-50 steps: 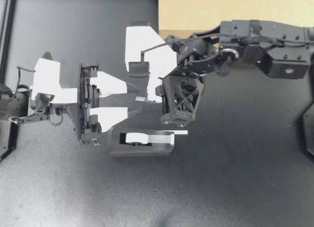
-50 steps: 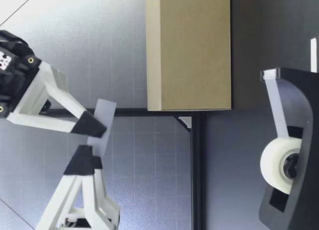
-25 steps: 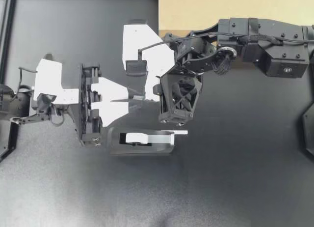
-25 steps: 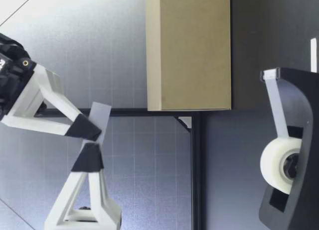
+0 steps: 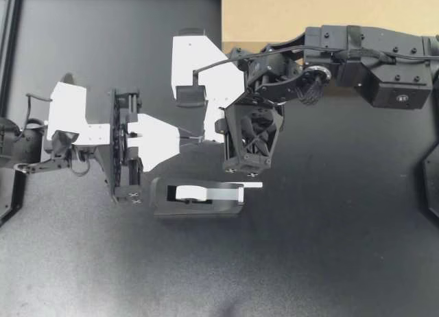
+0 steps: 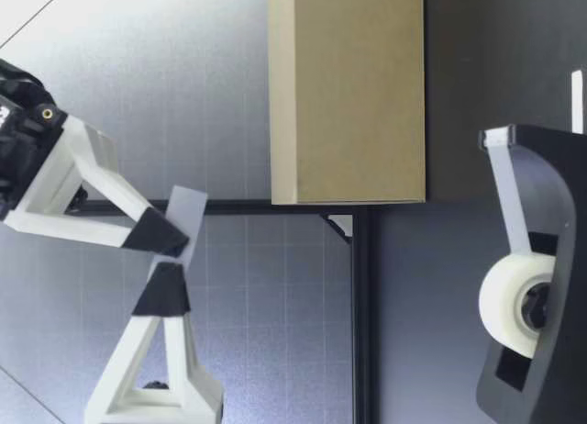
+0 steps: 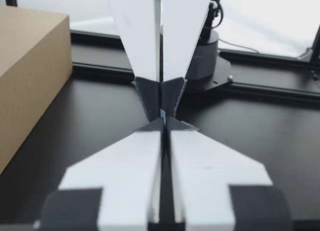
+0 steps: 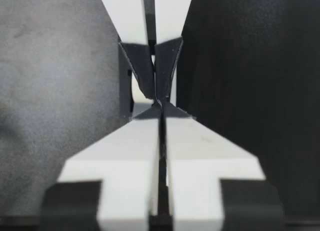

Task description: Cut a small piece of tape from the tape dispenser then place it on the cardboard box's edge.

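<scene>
Right now my left gripper (image 5: pixel 197 136) is reaching in level from its side with its two fingers pressed flat together. It is pinching the near end of the piece of tape (image 6: pixel 188 215), and in the left wrist view a pale sliver is showing right at the closed fingertips. My right gripper (image 5: pixel 205 133) is slanting down from above to meet it tip to tip. Its fingers are likewise squeezed together on the same piece, so both grippers are gripping it at once, up in the air and clear of the table (image 5: pixel 329 248). In the low view part of the piece is showing just below the right gripper's dark fingertip. Near the grippers, on the side toward the low camera, the tape dispenser (image 5: pixel 199 197) is sitting on the table. Its roll (image 6: pixel 514 305) is in place and a strip (image 6: pixel 506 190) is running from the roll up to the cutter end. The cardboard box (image 5: pixel 288 12) is standing at the far edge of the table, behind the right arm and apart from both grippers and the tape. A second ago the left gripper's fingers were spread wide on either side of the tape. Half a second ago they were nearly together, and now they are meeting on it, while the right gripper is keeping its grip almost where it was.
</scene>
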Controlling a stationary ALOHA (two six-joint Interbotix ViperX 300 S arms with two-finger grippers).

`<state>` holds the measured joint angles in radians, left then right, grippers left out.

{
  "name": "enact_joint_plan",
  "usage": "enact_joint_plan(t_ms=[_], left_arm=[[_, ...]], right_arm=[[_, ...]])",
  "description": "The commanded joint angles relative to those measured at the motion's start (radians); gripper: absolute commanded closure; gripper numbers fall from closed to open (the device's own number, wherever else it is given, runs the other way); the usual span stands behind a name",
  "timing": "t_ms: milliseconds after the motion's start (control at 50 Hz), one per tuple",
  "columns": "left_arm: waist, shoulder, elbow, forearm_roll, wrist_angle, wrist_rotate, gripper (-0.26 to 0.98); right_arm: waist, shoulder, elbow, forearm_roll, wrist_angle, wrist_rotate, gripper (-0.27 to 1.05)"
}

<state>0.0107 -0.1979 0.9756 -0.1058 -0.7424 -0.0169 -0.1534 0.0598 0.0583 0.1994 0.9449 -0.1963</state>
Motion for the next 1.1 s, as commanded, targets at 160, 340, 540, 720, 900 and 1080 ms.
enact_joint_plan(t_ms=[160,340,540,720,900,1080], left_arm=[[0.002,-0.005,-0.026,-0.003,-0.011,0.000,0.82],[0.002,-0.002,-0.026,-0.014,-0.011,-0.002,0.82],[0.015,0.035,-0.048,-0.233,-0.038,0.000,0.82],[0.055,0.101,-0.120,-0.506,-0.051,-0.037,0.82],[0.153,0.184,-0.204,-0.588,-0.021,-0.207,0.82],[0.230,0.281,-0.265,-0.568,0.023,-0.408,0.82]], right_arm=[[0.002,-0.006,-0.014,-0.003,-0.003,0.000,0.37],[-0.005,-0.032,0.006,-0.069,-0.012,0.009,0.36],[-0.041,-0.129,0.098,-0.155,-0.086,0.066,0.36],[-0.084,-0.270,0.252,-0.196,-0.262,0.115,0.36],[-0.166,-0.354,0.448,-0.202,-0.525,0.138,0.36],[-0.247,-0.359,0.607,-0.201,-0.876,0.140,0.44]])
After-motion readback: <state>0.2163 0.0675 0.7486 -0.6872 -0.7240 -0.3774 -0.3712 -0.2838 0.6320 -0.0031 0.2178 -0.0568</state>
